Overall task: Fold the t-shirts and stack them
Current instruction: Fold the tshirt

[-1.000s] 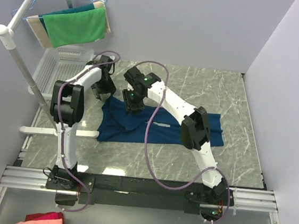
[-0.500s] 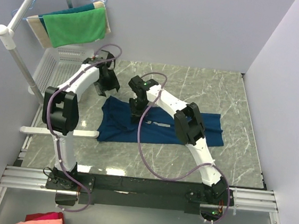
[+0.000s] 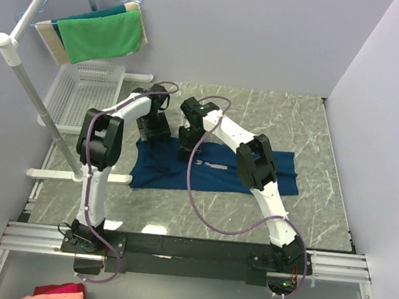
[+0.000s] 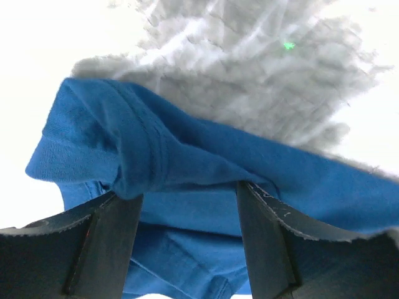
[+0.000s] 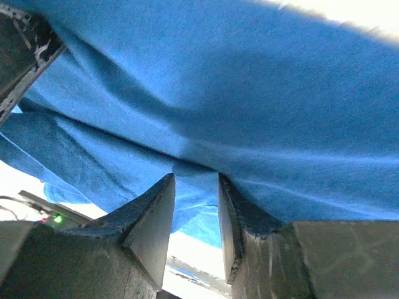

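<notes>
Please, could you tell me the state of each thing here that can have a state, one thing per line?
t-shirt, lying on the table, rumpled at its left end
left end effector, open, straddling a fold of the t-shirt
right end effector, partly open on the t-shirt's cloth
green towel, hanging draped on the rack

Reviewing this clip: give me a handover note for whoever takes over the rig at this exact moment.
Left gripper: open, jaws wide around a raised fold at the far edge of the t-shirt.
Right gripper: jaws narrow, cloth at the tips; a firm pinch can't be confirmed.
T-shirt: only one in view, spread across the table, its left part rumpled.
Done: no fold completed.
Left: secure the far edge, fold, then stack.
</notes>
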{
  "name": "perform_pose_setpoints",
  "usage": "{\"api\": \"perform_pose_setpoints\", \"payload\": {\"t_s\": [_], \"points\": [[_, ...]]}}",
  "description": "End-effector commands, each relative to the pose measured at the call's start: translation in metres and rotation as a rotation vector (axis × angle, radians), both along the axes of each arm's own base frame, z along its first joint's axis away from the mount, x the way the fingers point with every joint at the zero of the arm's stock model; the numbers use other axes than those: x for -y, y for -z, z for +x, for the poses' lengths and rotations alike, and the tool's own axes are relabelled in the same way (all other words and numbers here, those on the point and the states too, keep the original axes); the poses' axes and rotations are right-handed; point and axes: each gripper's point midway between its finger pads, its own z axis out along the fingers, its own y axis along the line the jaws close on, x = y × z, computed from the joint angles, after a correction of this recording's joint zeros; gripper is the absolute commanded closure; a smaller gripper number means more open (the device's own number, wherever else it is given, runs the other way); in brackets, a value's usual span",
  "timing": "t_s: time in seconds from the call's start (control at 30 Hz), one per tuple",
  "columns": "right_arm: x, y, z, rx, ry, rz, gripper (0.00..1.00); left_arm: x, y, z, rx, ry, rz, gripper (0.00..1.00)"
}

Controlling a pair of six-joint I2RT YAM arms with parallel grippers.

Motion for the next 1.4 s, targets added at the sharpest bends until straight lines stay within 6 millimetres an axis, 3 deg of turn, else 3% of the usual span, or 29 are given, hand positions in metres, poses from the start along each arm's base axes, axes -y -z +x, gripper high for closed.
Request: {"api": "perform_pose_setpoints", "payload": {"t_s": [0.0, 0.17, 0.2, 0.33, 0.4, 0.47, 0.57, 0.6, 0.67, 0.7, 0.77, 0.8, 1.1, 1.37], "points": [[0.009, 0.007, 0.03, 0.035, 0.061, 0.029, 0.59, -0.005, 0.006, 0.022, 0.018, -0.029, 0.045, 0.32], [0.005, -0.012, 0.043, 0.083, 0.074, 0.098, 0.59, -0.002, 0.039, 0.041, -0.003, -0.047, 0.059, 0.33], [0.002, -0.018, 0.043, 0.089, 0.067, 0.12, 0.59, -0.003, 0.053, 0.043, -0.019, -0.051, 0.072, 0.33], [-0.007, -0.057, 0.054, 0.182, 0.051, 0.199, 0.59, -0.002, 0.059, 0.084, 0.055, -0.058, 0.091, 0.33], [-0.01, -0.072, 0.059, 0.216, 0.042, 0.219, 0.58, -0.008, 0.061, 0.094, 0.066, -0.073, 0.099, 0.33], [-0.007, -0.077, 0.06, 0.219, 0.045, 0.21, 0.58, -0.012, 0.061, 0.11, 0.1, -0.087, 0.085, 0.33], [-0.005, -0.08, 0.06, 0.222, 0.045, 0.201, 0.58, -0.016, 0.057, 0.113, 0.114, -0.099, 0.042, 0.33], [-0.003, -0.078, 0.06, 0.222, 0.043, 0.194, 0.58, -0.016, 0.045, 0.118, 0.147, -0.101, 0.032, 0.33], [-0.003, -0.082, 0.06, 0.238, 0.043, 0.197, 0.58, -0.02, 0.043, 0.111, 0.143, -0.095, 0.04, 0.33], [-0.003, -0.081, 0.059, 0.238, 0.037, 0.197, 0.58, -0.02, 0.029, 0.112, 0.172, -0.096, 0.037, 0.32], [-0.003, -0.08, 0.062, 0.244, 0.043, 0.197, 0.58, -0.024, 0.03, 0.1, 0.154, -0.091, 0.046, 0.32], [-0.004, -0.08, 0.061, 0.244, 0.037, 0.202, 0.58, -0.024, 0.018, 0.098, 0.171, -0.09, 0.039, 0.32], [-0.011, -0.078, 0.063, 0.248, 0.025, 0.229, 0.58, -0.035, 0.008, 0.042, 0.103, -0.054, 0.057, 0.33], [-0.019, -0.073, 0.055, 0.259, -0.029, 0.194, 0.57, -0.035, -0.038, 0.043, 0.215, -0.059, 0.029, 0.31]]}}
